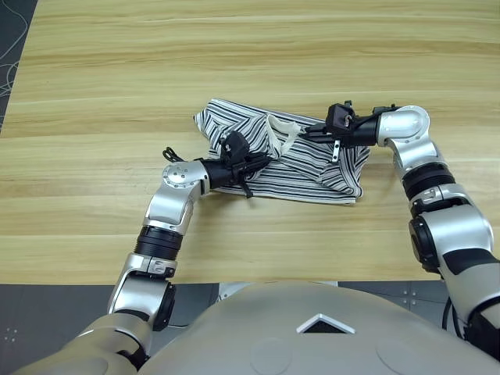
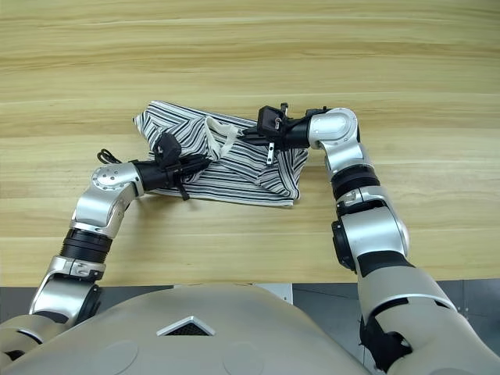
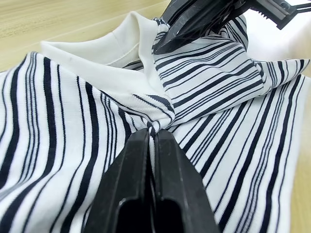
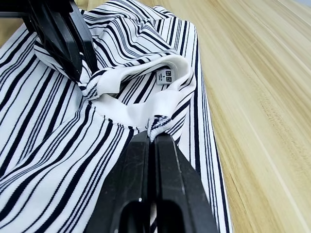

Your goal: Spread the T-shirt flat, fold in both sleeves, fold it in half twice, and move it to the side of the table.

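The left gripper (image 1: 264,161) and right gripper (image 1: 309,131) pinch the rumpled T-shirt (image 1: 301,178).

Noticed one small white neck tag (image 4: 165,76), sewn inside the white collar (image 4: 141,109) of the striped T-shirt (image 4: 53,141), about midway along the collar band. Carried two tiny dark squares side by side, with a few fainter lines of print beneath them. Could not read any of it: too small. Lay, with the collar, toward the far middle of the garment on the wooden table (image 1: 234,47).
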Controlling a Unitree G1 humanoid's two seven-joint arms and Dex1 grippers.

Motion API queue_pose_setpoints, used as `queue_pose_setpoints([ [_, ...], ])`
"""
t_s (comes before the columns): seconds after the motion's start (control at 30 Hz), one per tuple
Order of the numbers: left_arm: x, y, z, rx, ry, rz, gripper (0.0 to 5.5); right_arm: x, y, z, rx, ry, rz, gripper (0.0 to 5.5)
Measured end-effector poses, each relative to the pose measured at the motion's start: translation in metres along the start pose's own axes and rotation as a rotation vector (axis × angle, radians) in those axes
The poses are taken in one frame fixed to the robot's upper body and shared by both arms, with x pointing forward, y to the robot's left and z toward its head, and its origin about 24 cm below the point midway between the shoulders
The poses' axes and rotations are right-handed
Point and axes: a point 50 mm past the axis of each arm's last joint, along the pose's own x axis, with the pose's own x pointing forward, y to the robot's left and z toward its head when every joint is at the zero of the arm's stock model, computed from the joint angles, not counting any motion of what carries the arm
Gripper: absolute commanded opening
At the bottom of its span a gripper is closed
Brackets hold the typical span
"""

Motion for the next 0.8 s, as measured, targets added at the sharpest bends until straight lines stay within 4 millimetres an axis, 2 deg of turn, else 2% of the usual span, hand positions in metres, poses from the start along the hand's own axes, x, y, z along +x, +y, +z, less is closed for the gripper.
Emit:
queue_pose_setpoints([
  [0.13,-0.001,0.000,0.001,0.008,-0.002,-0.002,0.11,0.000,0.000,0.000,-0.001,0.000,0.002,0.10],
  [0.2,-0.007,0.003,0.010,0.076,-0.012,-0.023,0.11,-0.003,-0.001,0.001,-0.012,0.000,0.014,0.10],
  [0.37,-0.064,0.051,0.100,0.477,-0.057,0.058,0.11,-0.048,-0.022,0.015,-0.081,0.007,-0.056,0.10],
  [0.5,-0.085,0.069,0.142,0.605,-0.056,0.073,0.11,-0.062,-0.033,0.040,-0.161,-0.005,-0.065,0.10],
  [0.53,-0.086,0.069,0.146,0.624,-0.059,0.066,0.11,-0.064,-0.034,0.043,-0.167,-0.007,-0.058,0.10],
  [0.6,-0.083,0.066,0.141,0.658,-0.021,0.015,0.11,-0.068,-0.029,0.049,-0.177,-0.001,-0.009,0.10],
  [0.67,-0.082,0.055,0.116,0.689,0.069,-0.115,0.11,-0.076,-0.014,0.049,-0.163,0.040,0.091,0.10],
  [0.77,-0.096,0.023,0.070,0.684,0.251,-0.427,0.11,-0.088,0.028,0.034,-0.069,0.174,0.331,0.10],
  [0.8,-0.107,0.007,0.057,0.681,0.315,-0.564,0.11,-0.094,0.047,0.033,-0.033,0.224,0.438,0.10],
])
